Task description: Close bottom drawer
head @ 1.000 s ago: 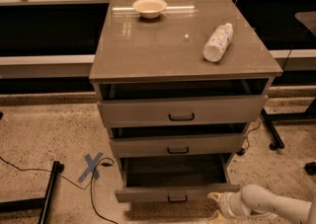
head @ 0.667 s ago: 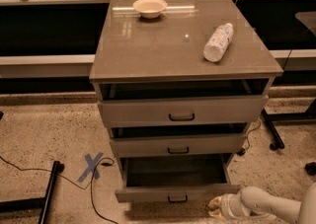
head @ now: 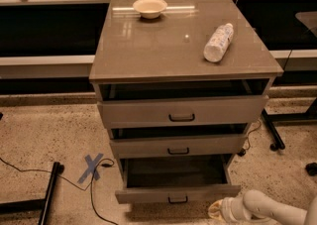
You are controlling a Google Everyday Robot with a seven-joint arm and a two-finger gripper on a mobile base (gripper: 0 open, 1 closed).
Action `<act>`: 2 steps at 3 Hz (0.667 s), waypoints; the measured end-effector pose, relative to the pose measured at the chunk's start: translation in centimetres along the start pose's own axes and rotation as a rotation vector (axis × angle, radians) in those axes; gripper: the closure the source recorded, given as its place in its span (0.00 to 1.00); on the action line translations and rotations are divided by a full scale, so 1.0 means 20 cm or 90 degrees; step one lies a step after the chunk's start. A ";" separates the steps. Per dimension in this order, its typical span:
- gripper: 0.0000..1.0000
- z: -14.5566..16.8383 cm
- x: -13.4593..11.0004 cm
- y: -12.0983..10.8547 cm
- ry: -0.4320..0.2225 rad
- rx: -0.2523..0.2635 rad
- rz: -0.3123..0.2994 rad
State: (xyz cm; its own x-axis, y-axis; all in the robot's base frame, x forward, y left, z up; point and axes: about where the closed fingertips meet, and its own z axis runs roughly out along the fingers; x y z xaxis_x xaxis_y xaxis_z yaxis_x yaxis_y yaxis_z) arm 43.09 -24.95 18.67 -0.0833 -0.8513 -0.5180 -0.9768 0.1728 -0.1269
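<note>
The bottom drawer (head: pixel 177 193) of the grey-taupe cabinet (head: pixel 183 55) stands pulled out, its plain grey tray open to view and its small black handle (head: pixel 178 199) at the front centre. The gripper (head: pixel 218 210) is low at the bottom right, just below the right end of the drawer's front and close to the floor, on a white arm (head: pixel 270 211) that comes in from the right edge. The middle drawer (head: pixel 177 145) and the top drawer (head: pixel 181 111) stand slightly out.
A cream bowl (head: pixel 150 7) and a white bottle (head: pixel 218 42) lying on its side are on the cabinet top. A blue tape cross (head: pixel 91 167), a black cable (head: pixel 94 194) and a black stand leg (head: pixel 48 194) are on the floor at left. A black wheeled leg (head: pixel 273 131) is at right.
The gripper and arm have shifted slightly down, lower in the frame. The drawers have not moved.
</note>
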 end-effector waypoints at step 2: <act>1.00 0.50 0.05 0.00 -0.102 -0.038 -0.065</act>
State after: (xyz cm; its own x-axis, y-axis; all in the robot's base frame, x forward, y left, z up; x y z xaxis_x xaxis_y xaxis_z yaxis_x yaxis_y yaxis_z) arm 45.07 -20.85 9.60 0.0451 -0.7728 -0.6331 -0.9888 0.0556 -0.1382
